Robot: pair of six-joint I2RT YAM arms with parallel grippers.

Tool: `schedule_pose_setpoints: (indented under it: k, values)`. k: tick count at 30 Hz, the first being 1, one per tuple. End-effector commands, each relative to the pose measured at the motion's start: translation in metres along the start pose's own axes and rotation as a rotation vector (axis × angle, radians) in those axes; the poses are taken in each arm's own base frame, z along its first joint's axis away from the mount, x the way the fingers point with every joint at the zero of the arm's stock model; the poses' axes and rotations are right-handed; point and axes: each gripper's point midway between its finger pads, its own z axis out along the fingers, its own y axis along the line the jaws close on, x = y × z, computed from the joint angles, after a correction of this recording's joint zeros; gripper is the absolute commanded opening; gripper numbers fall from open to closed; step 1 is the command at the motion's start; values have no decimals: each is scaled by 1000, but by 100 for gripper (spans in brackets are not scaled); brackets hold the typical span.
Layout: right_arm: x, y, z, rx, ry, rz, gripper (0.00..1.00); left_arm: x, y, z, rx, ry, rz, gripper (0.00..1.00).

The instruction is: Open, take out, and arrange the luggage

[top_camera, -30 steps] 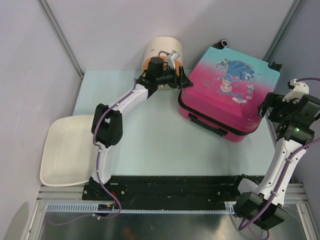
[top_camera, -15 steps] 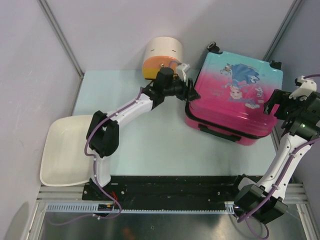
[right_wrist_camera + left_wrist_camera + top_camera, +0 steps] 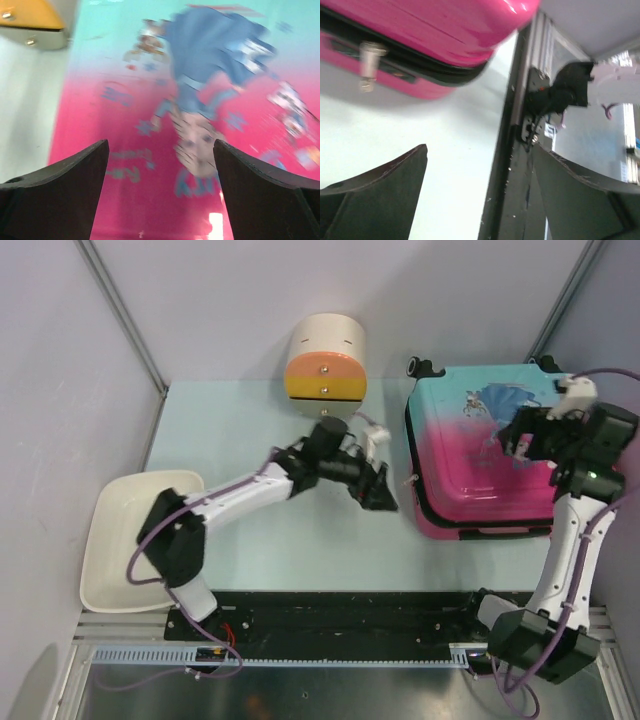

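Luggage (image 3: 470,465): one, closed, flat at the table's (image 3: 300,540) far right corner, right side partly hidden by right hand (image 3: 515,437), fingers apart, empty. Left hand (image 3: 378,490) mid-table, fingers apart, empty. One drawer box (image 3: 325,360), one tray (image 3: 110,550) overhanging left edge.

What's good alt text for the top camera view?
A closed teal-and-pink suitcase lies flat on the right, the right gripper open over its lid. The left gripper hangs open beside it; a cream drawer box stands at the back.
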Motion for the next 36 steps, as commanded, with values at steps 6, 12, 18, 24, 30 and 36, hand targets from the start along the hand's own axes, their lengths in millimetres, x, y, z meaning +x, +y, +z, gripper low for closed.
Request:
schedule_pose_setpoints:
  k: [6, 12, 18, 24, 30, 36]
  values:
    - [-71, 110, 80, -113, -195, -268, 92, -33, 21, -117, -165, -204, 170, 100]
    - [-94, 132, 140, -70, -211, -281, 93, -9, 31, -138, -246, -215, 154, 100]
    - [-107, 135, 205, -54, -151, -227, 93, -4, 37, -146, -289, -227, 141, 100]
    - [-92, 150, 254, -91, -69, -180, 93, 5, 40, -151, -317, -231, 119, 100]
    - [-52, 156, 294, -108, 37, -143, 94, 19, 44, -158, -344, -234, 85, 100]
    - [-32, 150, 326, -77, 70, -187, 94, 27, 45, -165, -360, -247, 60, 100]
